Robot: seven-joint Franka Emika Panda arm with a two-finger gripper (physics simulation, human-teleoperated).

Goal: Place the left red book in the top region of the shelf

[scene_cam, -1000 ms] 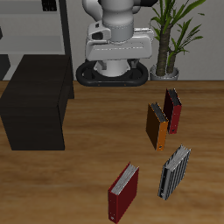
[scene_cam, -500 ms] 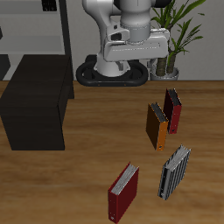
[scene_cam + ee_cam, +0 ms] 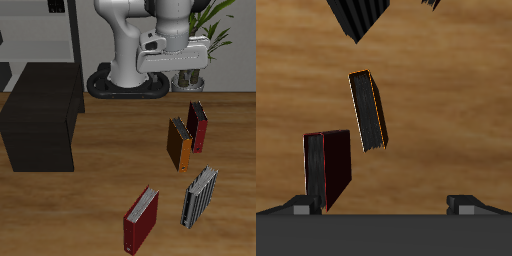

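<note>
The left red book (image 3: 198,126) stands upright on the wooden table, close beside an orange-brown book (image 3: 179,144). In the wrist view the red book (image 3: 328,168) shows its dark cover and dark grey page edges, with the orange-brown book (image 3: 368,108) beyond it. My gripper (image 3: 178,64) hangs high above the table, behind these two books, open and holding nothing. Its fingertips (image 3: 300,205) are spread wide apart, and the red book is not between them. The shelf (image 3: 40,115), a low black boxy unit, sits far off at the other side of the table.
A second red book (image 3: 141,218) and a grey striped book (image 3: 198,195) stand near the table's front edge. A potted plant (image 3: 203,40) stands behind the gripper. A pale grey rack (image 3: 40,35) rises behind the black shelf.
The arm has swung sideways from above its base toward the plant, bringing the gripper over the area behind the red and orange-brown books. The books have not moved.
</note>
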